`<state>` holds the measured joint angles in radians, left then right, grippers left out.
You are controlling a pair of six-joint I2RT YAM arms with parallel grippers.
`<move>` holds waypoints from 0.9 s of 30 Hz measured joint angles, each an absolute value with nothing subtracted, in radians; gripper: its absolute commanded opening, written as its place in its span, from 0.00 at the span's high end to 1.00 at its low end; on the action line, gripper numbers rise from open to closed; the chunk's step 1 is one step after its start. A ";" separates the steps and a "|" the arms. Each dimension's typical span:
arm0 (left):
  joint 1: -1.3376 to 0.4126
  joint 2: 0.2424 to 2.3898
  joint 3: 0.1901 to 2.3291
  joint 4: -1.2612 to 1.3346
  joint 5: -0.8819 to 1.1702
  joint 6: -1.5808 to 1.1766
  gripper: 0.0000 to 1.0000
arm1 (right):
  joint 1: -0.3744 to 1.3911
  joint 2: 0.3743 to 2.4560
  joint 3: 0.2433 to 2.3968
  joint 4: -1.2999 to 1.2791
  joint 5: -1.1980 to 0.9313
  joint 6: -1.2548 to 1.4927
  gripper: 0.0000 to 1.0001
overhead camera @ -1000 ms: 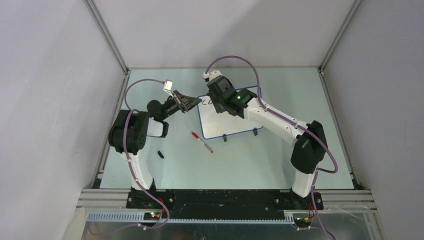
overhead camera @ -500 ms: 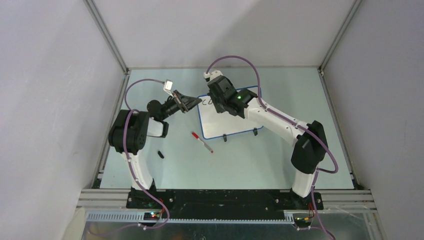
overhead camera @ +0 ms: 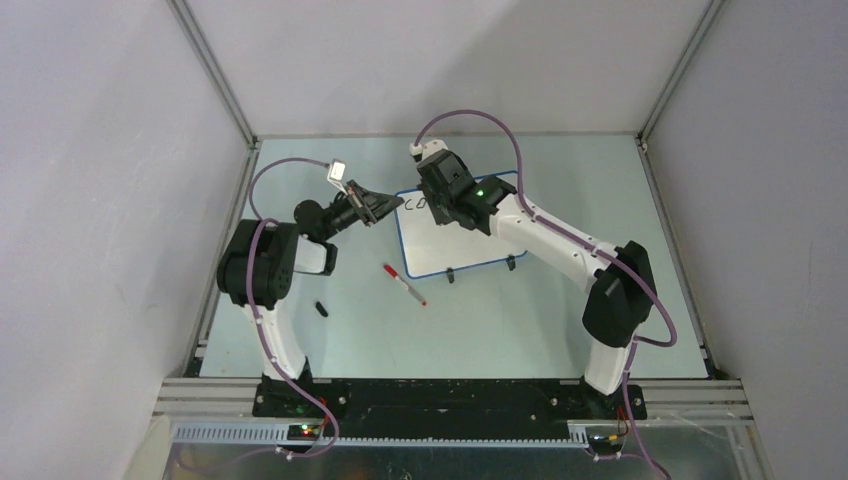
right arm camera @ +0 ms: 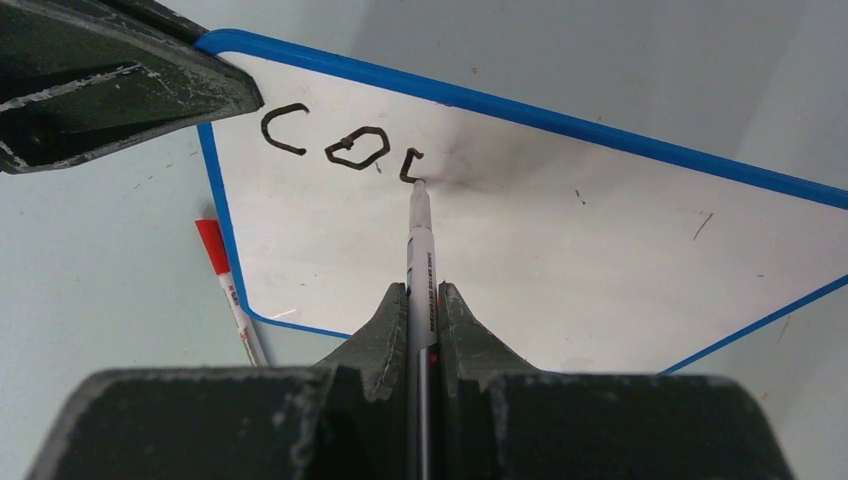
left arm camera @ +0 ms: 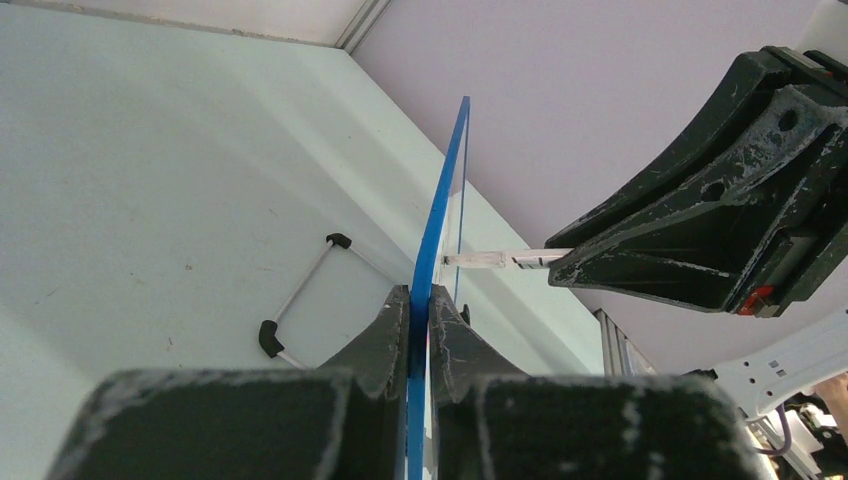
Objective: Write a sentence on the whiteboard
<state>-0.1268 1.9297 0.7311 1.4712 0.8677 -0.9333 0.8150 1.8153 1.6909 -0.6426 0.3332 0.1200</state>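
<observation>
Whiteboard (right arm camera: 560, 230) edge clamped in left end effector (left arm camera: 418, 305) | right end effector (right arm camera: 420, 300) grips marker (right arm camera: 419, 240), tip on sentence (right arm camera: 345, 152)

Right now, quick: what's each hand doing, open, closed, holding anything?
Left hand: closed, clamping the whiteboard by its blue rim.
Right hand: closed on a marker, its tip on the board.

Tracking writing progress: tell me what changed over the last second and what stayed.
The right jaws, shut on the marker, edged slightly rightward along the whiteboard, tip at the end of the letters. The left jaws stayed clamped on the board's edge; the red-capped pen and small black piece did not move.
</observation>
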 measured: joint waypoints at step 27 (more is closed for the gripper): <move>-0.128 1.930 0.731 1.479 0.869 -0.933 0.95 | 0.796 1.824 1.751 -0.669 0.358 0.120 1.00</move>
<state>-0.1280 1.9297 0.7311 1.4792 0.8692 -0.9333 0.7963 1.8240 1.7508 -0.6689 0.3584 0.1196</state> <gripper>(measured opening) 0.092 0.133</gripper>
